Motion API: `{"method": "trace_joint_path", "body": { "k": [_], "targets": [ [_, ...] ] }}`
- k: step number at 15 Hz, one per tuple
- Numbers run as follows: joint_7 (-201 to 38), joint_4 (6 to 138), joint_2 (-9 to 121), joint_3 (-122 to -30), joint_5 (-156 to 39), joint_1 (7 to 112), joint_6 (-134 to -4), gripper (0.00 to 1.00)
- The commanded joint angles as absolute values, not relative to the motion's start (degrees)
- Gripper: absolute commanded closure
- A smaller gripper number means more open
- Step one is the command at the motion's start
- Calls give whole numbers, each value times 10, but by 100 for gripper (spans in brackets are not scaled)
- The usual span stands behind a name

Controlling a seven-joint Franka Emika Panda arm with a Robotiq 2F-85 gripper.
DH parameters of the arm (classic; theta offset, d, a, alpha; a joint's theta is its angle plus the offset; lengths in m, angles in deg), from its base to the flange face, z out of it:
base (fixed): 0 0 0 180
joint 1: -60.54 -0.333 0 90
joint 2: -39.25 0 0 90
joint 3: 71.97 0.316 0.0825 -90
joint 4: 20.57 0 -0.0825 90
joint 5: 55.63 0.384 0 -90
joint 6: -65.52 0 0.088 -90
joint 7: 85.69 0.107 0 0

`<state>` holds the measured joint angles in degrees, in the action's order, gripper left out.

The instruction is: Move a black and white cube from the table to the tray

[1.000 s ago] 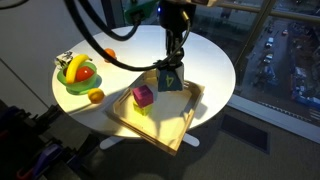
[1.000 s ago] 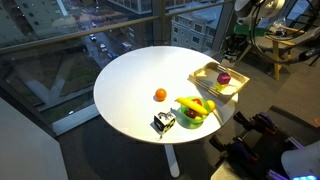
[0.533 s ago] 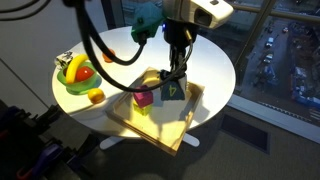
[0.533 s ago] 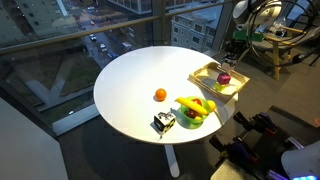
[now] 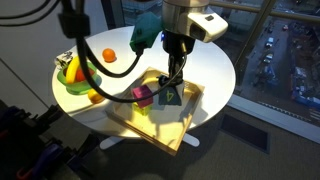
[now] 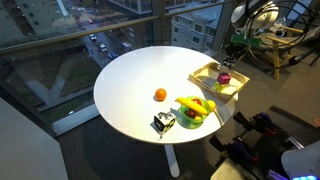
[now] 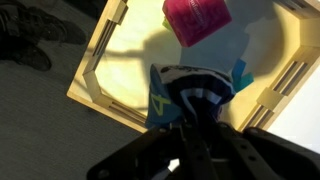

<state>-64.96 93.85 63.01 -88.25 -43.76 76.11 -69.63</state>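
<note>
Centre frame, over tray (image 5: 146, 135): claw (image 5: 172, 84) clamped on black and white cube (image 5: 171, 96); lower flat, clear of magenta cube (image 5: 143, 97).

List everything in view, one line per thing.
table: one, white, round, holds everything.
tray: one, light wood, near the table's edge.
black and white cube: one, gripped, within the tray's outline; contact unclear.
magenta cube: one, in the tray, beside the gripped cube.
fruit bowl: one, green, with a banana and other fruit, on the table.
orange: one, on the table, apart from the bowl.
black and white object: one, beside the bowl; too small to identify.
gripper: one, dark, shut on the black and white cube.
</note>
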Motion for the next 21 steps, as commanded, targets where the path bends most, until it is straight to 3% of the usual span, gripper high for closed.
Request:
{"method": "trace_joint_path", "body": {
  "k": [1, 11, 12, 13, 15, 21],
  "targets": [
    [-621, 968, 605, -892, -435, 758, -712, 94],
    [-588, 1050, 564, -924, -454, 754, -742, 94],
    [-588, 1055, 561, -926, -454, 754, -742, 87],
    [-589, 1056, 560, -927, -453, 755, -741, 62],
    [-590, 1060, 557, -927, -453, 755, -739, 59],
    [-590, 1064, 550, -926, -456, 752, -739, 11]
  ]
}}
